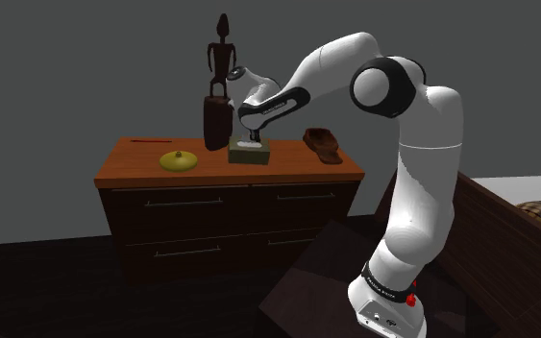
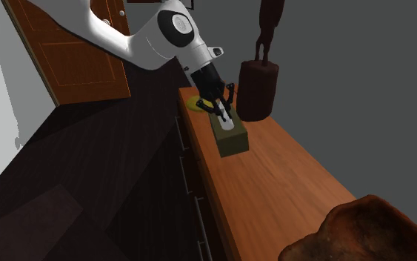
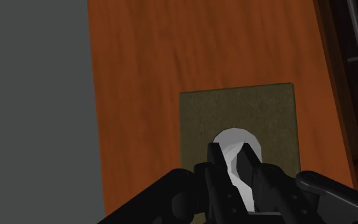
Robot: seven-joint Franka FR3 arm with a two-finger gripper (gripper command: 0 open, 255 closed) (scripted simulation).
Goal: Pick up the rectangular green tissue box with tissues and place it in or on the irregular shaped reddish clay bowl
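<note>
Tissue box [image 3: 199,127]: long axis para. dresser [image 3: 145,63] edge — gripper [image 3: 233,154] pinches tissue [image 3: 234,136].

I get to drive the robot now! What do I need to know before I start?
Gripper: down on top of the tissue box, fingers clasping the white tissue that sticks out of it.
Things: the olive-green box sits on the dresser. The reddish-brown bowl stands apart from it, towards the shoulder view's right end of the dresser.
Done: box reached and, it seems, gripped.
Left: lift it, carry it to the bowl, set it in or on it.
</note>
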